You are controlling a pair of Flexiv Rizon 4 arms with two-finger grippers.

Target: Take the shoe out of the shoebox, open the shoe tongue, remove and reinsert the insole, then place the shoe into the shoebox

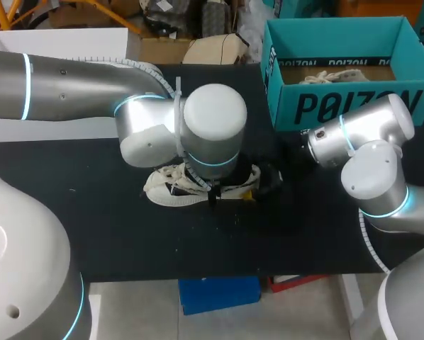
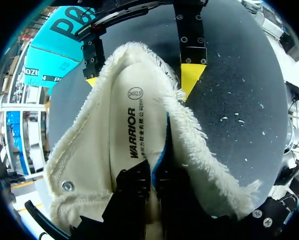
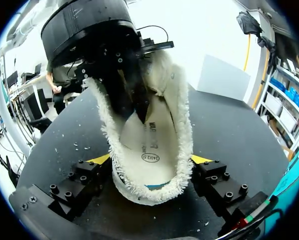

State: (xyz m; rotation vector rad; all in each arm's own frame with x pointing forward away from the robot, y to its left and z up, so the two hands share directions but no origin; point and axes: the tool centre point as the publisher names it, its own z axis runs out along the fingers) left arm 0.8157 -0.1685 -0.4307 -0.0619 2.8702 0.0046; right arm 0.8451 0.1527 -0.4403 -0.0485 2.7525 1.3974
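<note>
The left fingers (image 2: 132, 192), almost closed, reach down into the shoe (image 2: 199, 150) and appear to pinch the insole (image 2: 124, 135) by its edge to work it, while the right fingers (image 3: 202, 160) clamp the shoe's sides, steadying it on the table (image 1: 113, 241) near the shoebox (image 1: 339, 106).

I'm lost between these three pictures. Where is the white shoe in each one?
Head view: the shoe lies on the table, partly under the left arm.
Left wrist view: it fills the picture, with the left gripper pinching its insole.
Right wrist view: its heel is held between the right gripper fingers.
Shared landmark: the teal shoebox, in the head and left wrist views.
</note>
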